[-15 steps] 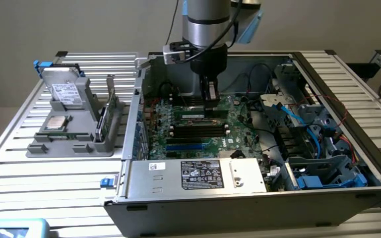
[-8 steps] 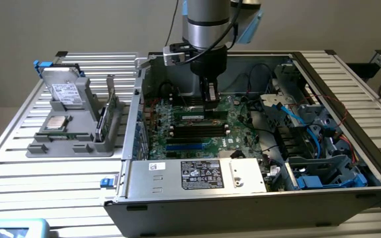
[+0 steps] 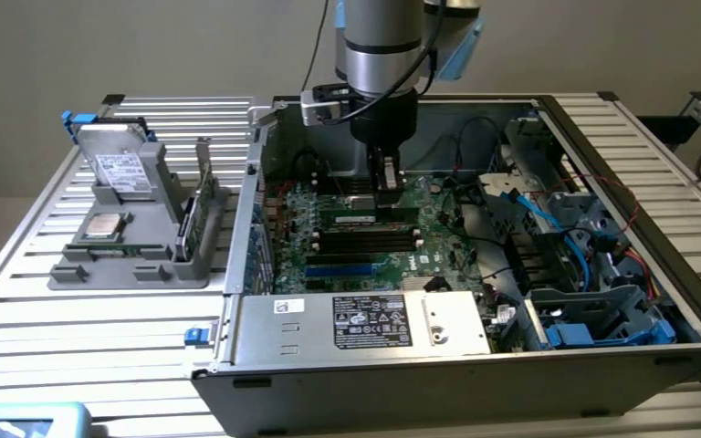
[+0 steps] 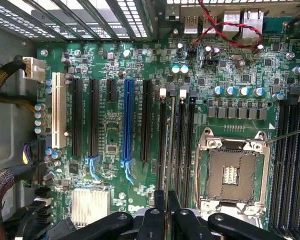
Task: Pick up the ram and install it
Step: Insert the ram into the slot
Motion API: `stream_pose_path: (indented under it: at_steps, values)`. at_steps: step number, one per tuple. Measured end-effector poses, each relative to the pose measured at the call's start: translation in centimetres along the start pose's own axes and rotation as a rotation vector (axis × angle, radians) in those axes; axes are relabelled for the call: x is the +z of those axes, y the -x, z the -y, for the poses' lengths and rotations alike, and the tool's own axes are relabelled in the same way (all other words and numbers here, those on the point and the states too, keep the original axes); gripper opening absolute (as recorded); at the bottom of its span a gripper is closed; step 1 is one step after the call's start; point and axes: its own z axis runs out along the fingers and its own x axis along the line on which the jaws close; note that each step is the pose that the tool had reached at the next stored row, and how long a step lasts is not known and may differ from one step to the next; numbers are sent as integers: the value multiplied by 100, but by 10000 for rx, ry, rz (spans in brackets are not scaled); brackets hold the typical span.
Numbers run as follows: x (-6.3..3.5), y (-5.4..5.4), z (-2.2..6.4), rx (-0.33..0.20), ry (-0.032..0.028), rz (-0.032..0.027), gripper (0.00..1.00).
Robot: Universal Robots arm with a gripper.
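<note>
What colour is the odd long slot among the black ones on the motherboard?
Blue slot; wrist view shows it best.

Robotics lab or test workshop. Evidence: robot arm (image 3: 381, 46) over an opened computer case (image 3: 448, 392) on a slatted metal bench (image 3: 83, 319); grey parts holder (image 3: 120, 269) alongside; bare wall (image 3: 143, 46).

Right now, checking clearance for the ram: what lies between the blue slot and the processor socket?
In the wrist view, between the blue slot and the processor socket lie one black slot and the memory slots, the ram edge-on among them.
</note>
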Motion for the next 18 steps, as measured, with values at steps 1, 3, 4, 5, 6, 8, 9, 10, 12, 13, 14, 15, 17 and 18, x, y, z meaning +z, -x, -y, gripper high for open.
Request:
stream_pose_path:
  at_steps: [1,3,4,5,6,8,9,10,12,13,14,15,17,18]
  values:
    - [8,0,1,-1,2,-11,14]
    - [23,2,4,-4,14,-32,14]
    - [27,0,7,-8,32,-38,14]
    - [30,-5,10,-10,57,-38,14]
    - [34,-9,10,-14,84,-35,14]
    - [41,-11,12,-33,120,-32,14]
    - [43,-11,11,-43,133,-33,14]
    - [47,-11,13,-57,137,-33,14]
    - [54,-10,19,-87,134,-30,14]
    - [59,-10,21,-102,132,-28,14]
    - [64,-9,21,-122,129,-27,14]
    - [68,-9,20,-145,127,-27,14]
    - [82,-7,20,-184,122,-25,14]
    - [90,-6,20,-210,119,-23,14]
